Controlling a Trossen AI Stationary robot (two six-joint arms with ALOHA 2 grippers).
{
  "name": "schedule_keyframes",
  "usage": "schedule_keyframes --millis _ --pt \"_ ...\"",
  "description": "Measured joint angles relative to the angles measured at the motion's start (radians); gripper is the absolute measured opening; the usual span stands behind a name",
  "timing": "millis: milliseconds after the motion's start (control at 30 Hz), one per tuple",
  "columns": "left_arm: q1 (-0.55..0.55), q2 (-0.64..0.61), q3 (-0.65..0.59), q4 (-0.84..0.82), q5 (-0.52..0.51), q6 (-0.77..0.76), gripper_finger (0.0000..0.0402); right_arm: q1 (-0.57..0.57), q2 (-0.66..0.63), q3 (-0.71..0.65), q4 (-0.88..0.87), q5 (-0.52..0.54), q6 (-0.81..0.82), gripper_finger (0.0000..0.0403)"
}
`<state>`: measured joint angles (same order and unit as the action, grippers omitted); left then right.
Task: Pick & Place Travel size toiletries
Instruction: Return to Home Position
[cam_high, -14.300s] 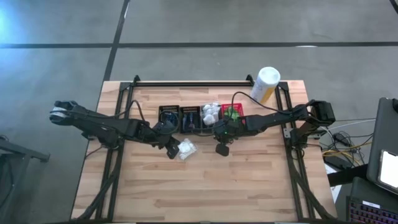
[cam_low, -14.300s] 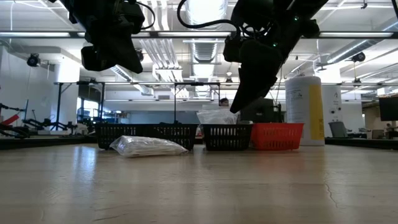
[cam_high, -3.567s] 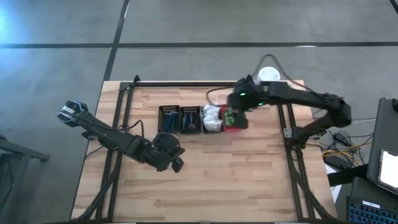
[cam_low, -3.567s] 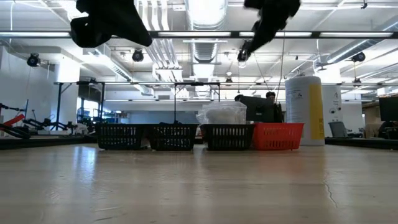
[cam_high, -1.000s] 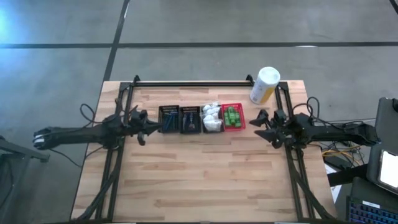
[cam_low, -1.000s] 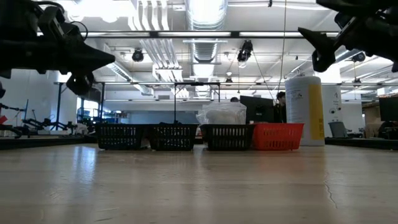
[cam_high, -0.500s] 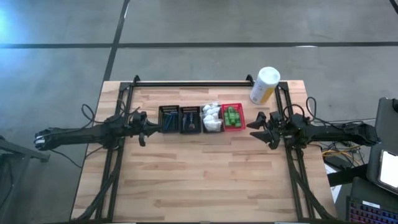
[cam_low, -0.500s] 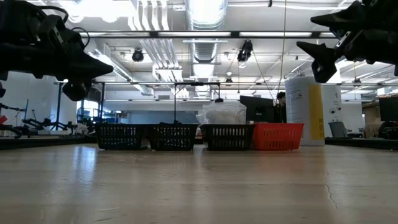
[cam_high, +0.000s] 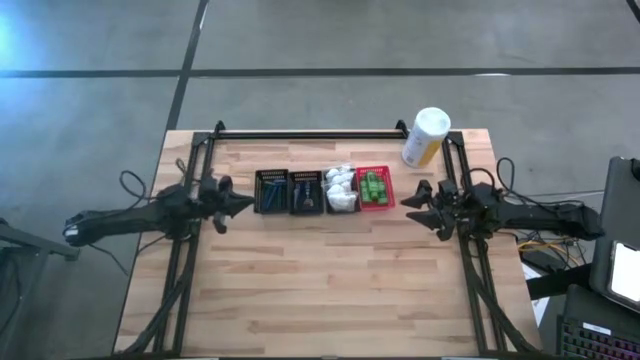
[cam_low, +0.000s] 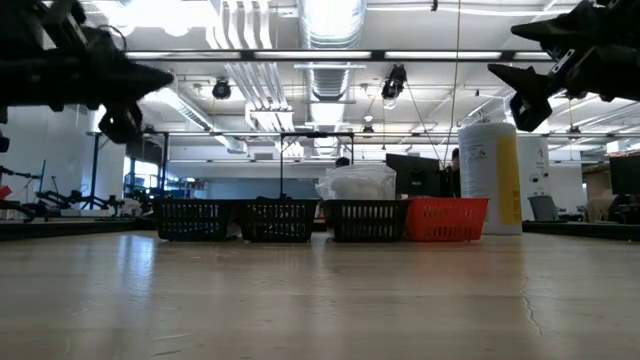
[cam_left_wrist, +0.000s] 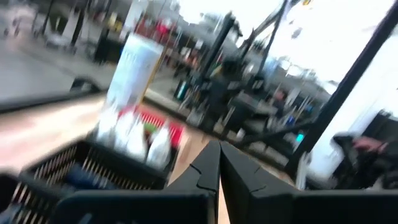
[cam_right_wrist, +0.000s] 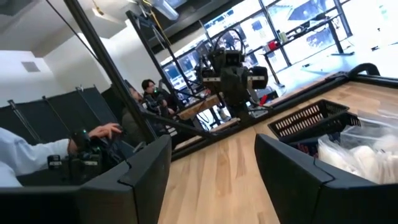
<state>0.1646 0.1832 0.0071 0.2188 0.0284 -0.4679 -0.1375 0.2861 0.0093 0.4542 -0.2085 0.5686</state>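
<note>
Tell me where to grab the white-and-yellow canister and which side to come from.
Grip the canister around its middle, fingers level, one on each side of the round wall. It stands upright, apart from the red basket, so I'd probably bring the open right gripper, the nearer one, in from the front of the table.

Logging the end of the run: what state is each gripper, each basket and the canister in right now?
left gripper: shut, empty, left of the baskets.
right gripper: open, empty, right of the baskets.
left black basket: holds dark tubes.
middle black basket: holds dark tubes.
right black basket: heaped with white cotton packs.
red basket: holds green bottles.
canister: upright, back right.
</note>
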Motion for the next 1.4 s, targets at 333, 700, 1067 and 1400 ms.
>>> schedule_keyframes --millis 333,700,1067,1400 --pt "0.0 -0.181 -0.001 0.041 0.0 0.0 0.0012 0.0 -0.275 0.0 -0.352 0.0 0.0 0.0256" --pt "-0.023 -0.182 -0.001 0.031 0.0 0.0 0.0012 0.0 -0.285 0.0 -0.414 0.002 0.0 0.0291" --pt "-0.032 -0.182 -0.001 0.031 0.0 0.0 0.0012 0.0 -0.264 0.0 -0.411 0.002 0.0 0.0325" --pt "-0.032 -0.182 -0.002 0.03 0.0 0.0 0.0012 0.0 -0.257 0.0 -0.411 0.002 0.0 0.0352"
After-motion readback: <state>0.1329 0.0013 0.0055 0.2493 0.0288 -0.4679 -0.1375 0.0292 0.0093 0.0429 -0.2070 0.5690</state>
